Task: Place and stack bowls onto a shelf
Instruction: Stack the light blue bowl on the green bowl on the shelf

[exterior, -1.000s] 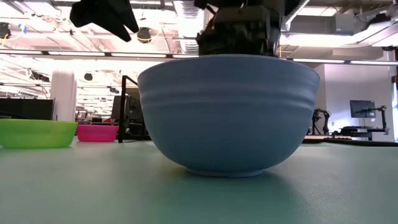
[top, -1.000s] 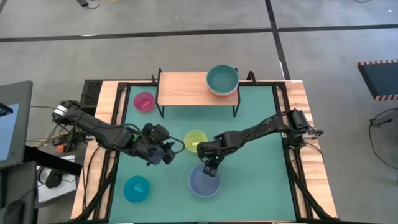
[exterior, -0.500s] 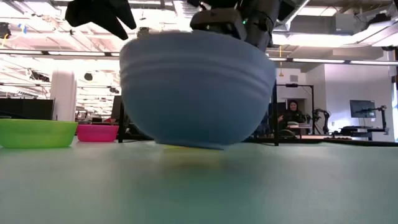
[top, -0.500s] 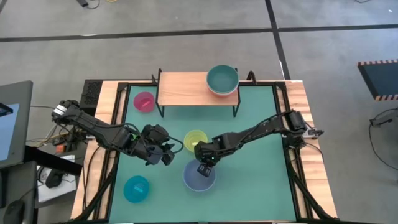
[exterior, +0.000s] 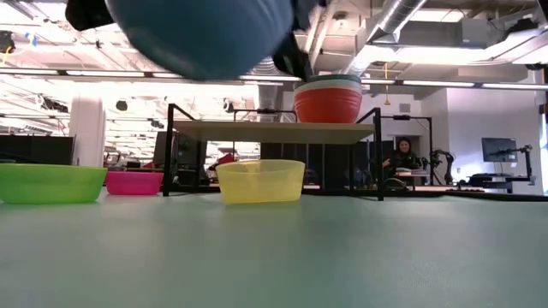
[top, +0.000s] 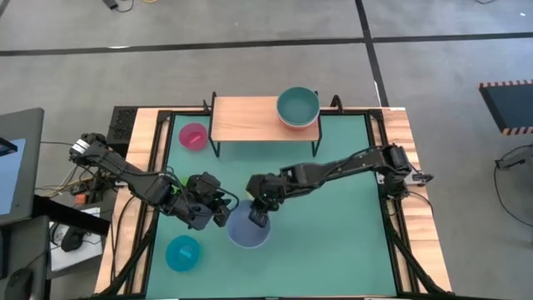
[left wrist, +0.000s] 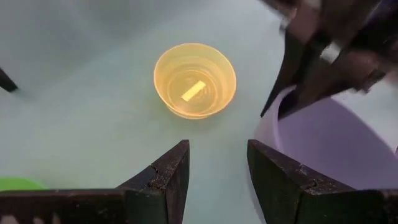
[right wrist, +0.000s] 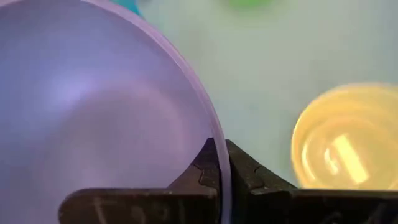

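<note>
Transport is the step in hand: the right gripper is pinched on the rim of the pale blue bowl, one finger inside and one outside, holding it clear of the green mat near the middle of the table; the left gripper waits just left of it, fingers parted and empty. At the far edge, the shelf carries a stack at its right end, the dark teal bowl uppermost; how many lie beneath is hard to judge. The yellow bowl, pink bowl and cyan bowl sit on the mat. Next, I judge, the bowl must travel far and right, rise above the stack, and settle level into it before release.
</note>
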Action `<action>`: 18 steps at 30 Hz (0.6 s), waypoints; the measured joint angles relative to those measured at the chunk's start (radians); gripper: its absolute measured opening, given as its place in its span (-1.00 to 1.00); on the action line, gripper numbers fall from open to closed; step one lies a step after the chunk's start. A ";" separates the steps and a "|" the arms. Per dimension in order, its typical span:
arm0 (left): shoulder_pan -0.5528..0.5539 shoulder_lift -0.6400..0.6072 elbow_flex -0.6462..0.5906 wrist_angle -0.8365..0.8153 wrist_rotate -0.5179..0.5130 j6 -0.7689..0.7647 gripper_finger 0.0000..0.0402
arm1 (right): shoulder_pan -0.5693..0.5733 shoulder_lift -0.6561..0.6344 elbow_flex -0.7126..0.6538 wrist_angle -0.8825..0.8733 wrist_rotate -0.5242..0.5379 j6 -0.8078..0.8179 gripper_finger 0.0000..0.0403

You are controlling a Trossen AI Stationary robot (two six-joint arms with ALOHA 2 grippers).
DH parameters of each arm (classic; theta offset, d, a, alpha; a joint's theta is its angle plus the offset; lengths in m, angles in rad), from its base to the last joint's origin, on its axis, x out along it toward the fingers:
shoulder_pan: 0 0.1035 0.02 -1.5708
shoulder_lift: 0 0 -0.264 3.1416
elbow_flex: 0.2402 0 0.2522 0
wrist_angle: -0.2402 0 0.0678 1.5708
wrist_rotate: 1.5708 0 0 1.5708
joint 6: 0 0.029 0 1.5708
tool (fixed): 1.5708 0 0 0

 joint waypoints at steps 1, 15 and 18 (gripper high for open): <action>0.000 0.000 0.000 0.000 -0.001 0.001 -0.28 | -0.005 0.000 0.025 -0.014 0.020 -0.001 -0.87; 0.210 -0.008 0.001 0.045 0.048 0.300 -0.28 | -0.027 0.000 0.230 -0.367 0.426 -0.061 -0.84; 0.277 -0.008 0.001 0.096 0.142 0.425 -0.28 | -0.033 0.000 0.247 -0.405 0.452 -0.086 -0.83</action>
